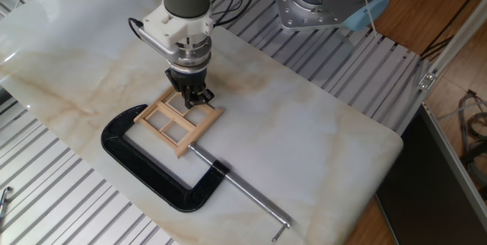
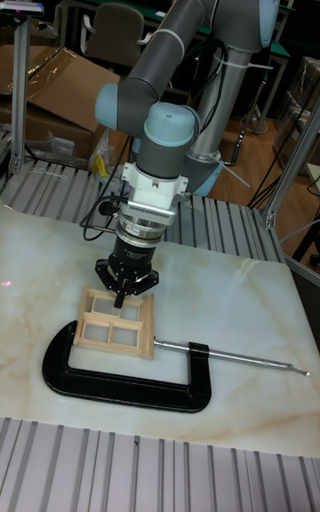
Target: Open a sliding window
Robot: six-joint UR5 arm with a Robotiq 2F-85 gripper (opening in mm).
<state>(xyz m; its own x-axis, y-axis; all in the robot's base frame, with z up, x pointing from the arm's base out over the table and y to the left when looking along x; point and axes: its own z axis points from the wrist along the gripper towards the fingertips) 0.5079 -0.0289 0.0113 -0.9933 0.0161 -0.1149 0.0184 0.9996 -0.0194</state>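
Observation:
The sliding window [image 1: 177,121] is a small light wooden frame with four panes. It lies flat on the marble tabletop, held in the jaws of a black C-clamp [image 1: 156,170]. In the tall fixed view the window [image 2: 114,323] sits just below the gripper [image 2: 121,297]. My gripper [image 1: 195,97] points straight down over the window's far edge, its dark fingertips at or just inside the top rail. The fingers stand close together, but the gap between them cannot be made out. Nothing is seen held in them.
The clamp's long screw rod [image 1: 247,195] runs toward the front right of the marble slab [image 1: 319,146]. Ribbed metal table surface [image 1: 68,207] surrounds the slab. My arm's own base [image 1: 327,1] stands at the back right.

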